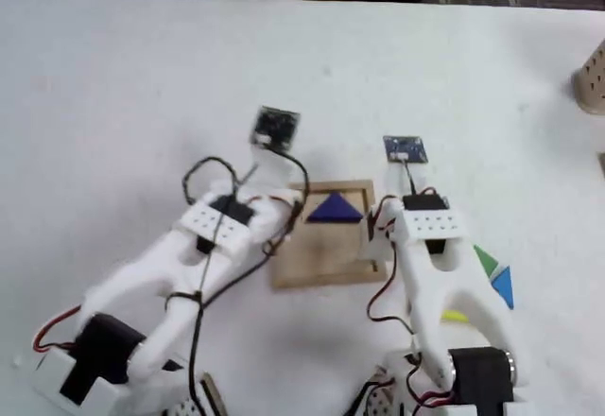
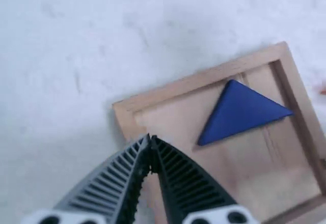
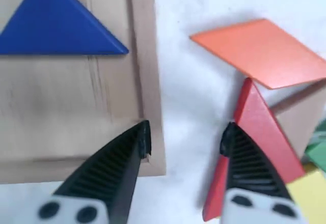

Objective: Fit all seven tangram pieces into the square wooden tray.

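The square wooden tray (image 1: pixel 321 269) lies between my two arms, holding a dark blue triangle (image 1: pixel 335 210) near its far side. My left gripper (image 2: pixel 150 141) is shut and empty, with its tips over a corner of the tray (image 2: pixel 204 76), apart from the blue triangle (image 2: pixel 239 112). My right gripper (image 3: pixel 187 132) is open and low over the table just outside the tray's rim (image 3: pixel 147 81). One of its fingers is at the rim and the other touches a red triangle (image 3: pixel 262 132). An orange parallelogram (image 3: pixel 262 51), a plain wood piece (image 3: pixel 300 114), a yellow piece (image 3: pixel 305 193) and a green piece (image 3: pixel 318 150) lie beside it.
Right of the right arm (image 1: pixel 430 246) lie a green piece (image 1: pixel 485 260), a light blue piece (image 1: pixel 503 286) and a yellow piece (image 1: pixel 454 317). A perforated wooden object (image 1: pixel 591 80) stands at the right edge. The white table stretches wide beyond the tray.
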Action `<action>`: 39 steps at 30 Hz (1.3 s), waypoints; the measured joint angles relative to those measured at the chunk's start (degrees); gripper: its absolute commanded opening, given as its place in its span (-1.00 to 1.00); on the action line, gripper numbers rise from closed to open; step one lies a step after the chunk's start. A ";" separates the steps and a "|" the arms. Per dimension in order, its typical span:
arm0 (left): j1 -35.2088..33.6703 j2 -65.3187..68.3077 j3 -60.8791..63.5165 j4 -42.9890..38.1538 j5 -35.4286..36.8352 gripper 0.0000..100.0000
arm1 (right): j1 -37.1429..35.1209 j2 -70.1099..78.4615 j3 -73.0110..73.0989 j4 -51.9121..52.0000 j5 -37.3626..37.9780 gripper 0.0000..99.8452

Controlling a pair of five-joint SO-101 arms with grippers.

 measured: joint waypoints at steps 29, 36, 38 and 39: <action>4.66 19.87 -18.11 8.00 6.33 -0.95 | 3.96 -2.90 -0.44 0.09 1.85 -0.96; 4.31 20.13 -18.11 5.98 6.33 -0.95 | 3.96 -2.90 -0.44 0.09 1.85 -0.96; 4.84 20.13 -18.11 3.96 6.33 -0.95 | 3.78 -2.90 -0.44 0.09 1.85 -0.96; 5.19 20.22 -18.11 3.08 6.33 -0.95 | 3.78 -2.90 -0.44 0.09 1.85 -0.96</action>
